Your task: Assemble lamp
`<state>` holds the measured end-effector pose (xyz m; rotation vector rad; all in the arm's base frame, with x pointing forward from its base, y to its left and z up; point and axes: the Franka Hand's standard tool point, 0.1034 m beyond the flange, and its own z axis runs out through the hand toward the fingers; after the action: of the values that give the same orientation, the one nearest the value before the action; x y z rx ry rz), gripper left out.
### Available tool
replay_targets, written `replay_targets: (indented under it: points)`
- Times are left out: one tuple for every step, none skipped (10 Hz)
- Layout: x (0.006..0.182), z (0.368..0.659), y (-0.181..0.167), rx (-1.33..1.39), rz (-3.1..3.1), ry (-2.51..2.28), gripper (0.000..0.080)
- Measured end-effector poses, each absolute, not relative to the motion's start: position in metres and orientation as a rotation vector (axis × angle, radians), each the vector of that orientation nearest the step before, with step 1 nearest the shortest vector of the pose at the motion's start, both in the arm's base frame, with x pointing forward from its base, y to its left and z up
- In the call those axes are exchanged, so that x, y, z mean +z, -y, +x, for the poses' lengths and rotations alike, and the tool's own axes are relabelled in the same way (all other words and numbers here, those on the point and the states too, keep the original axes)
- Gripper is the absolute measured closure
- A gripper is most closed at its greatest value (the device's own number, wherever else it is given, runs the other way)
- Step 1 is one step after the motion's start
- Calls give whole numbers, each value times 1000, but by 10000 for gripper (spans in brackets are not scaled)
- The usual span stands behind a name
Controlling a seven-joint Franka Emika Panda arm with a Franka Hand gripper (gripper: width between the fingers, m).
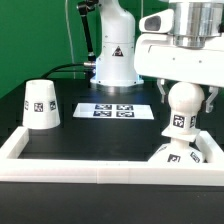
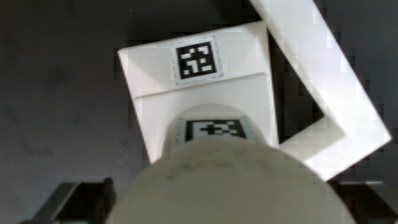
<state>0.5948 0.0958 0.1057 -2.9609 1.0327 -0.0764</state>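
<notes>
The bulb point(image 1: 180, 108) is held closed in the tool point(image 1: 181, 92), directly above the base point(image 2: 192, 72), for seating.

The bulb point(image 1: 181, 108) hides most of the base point(image 1: 168, 153); the pincer point(image 1: 182, 88) fingertips are cut off in the wrist view.

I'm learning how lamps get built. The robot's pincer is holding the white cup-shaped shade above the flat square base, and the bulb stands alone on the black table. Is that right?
Not quite. The pincer holds the white ball-topped plastic bulb above the flat square white base. It is the white tapered cup-shaped shade that stands alone on the black table. The exterior view shows this.
</notes>
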Motion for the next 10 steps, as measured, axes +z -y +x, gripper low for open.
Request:
replay_targets:
  points:
    - [105,595,-96,-78,-2973,-997,146]
    - [105,595,-96,-78,-2975,-992,146]
    - [105,595,-97,-78,-2975,-990,114]
    - [105,595,-97,-78,-2976,-987,102]
    - [105,595,-97,-78,-2977,-983,102]
    - [105,594,-98,-80,-2984,-963,101]
    - [108,588,-100,-114,-3021,-849,101]
    - [112,575,-103,-136,-3044,-762,101]
    - [118,563,-103,-163,-3056,-674,101]
    - [124,553,-99,-185,-3069,-577,101]
